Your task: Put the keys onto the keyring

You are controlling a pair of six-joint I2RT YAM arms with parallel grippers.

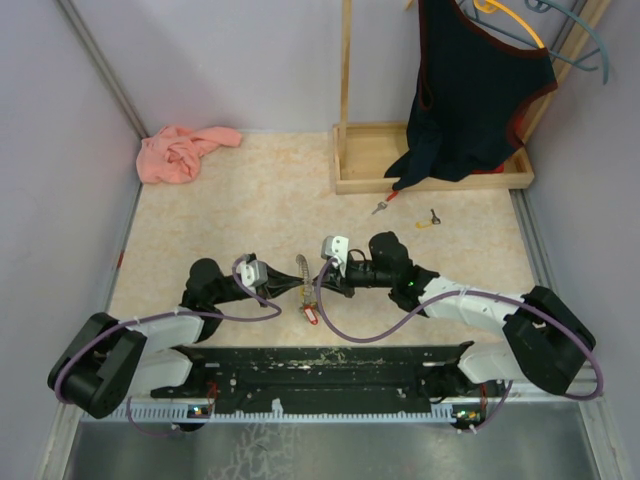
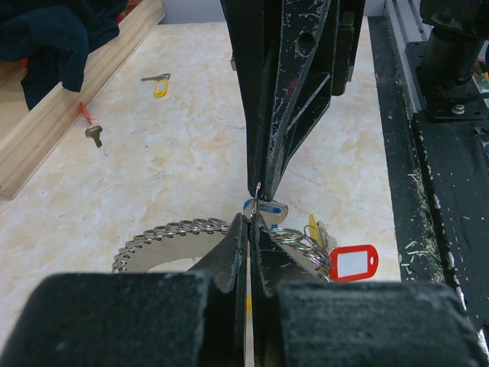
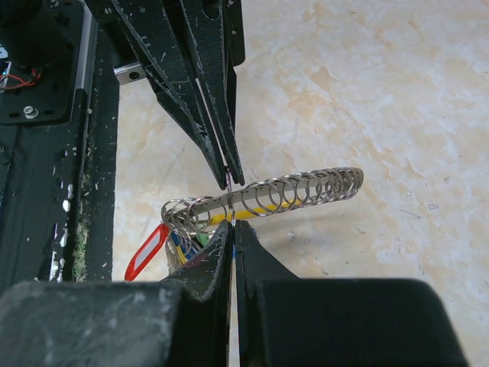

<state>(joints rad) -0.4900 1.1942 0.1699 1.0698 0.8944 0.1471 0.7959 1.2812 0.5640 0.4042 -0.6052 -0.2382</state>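
Beige marbled tabletop [image 1: 250,190], pink cloth [image 1: 185,150], silvery keyring [image 3: 306,189] with a red tag [image 2: 353,262]; yellow-capped key [image 2: 158,86] and red-capped key [image 2: 89,125] are spotted too.

Both arms are bolted to a black base rail [image 1: 320,365] flecked with pale debris. The left arm [image 1: 150,345] and right arm [image 1: 480,310] have bulky black joint housings nearest the rail and white link shells beyond. A purple cable [image 1: 240,317] loops along each arm, from the rail end out to a white wrist camera [image 1: 333,246]. The left gripper [image 2: 250,223] and right gripper [image 3: 233,227] have tapered black fingers [image 3: 256,264], scuffed white. A silver screw [image 2: 458,109] sits in a black mount on the rail.
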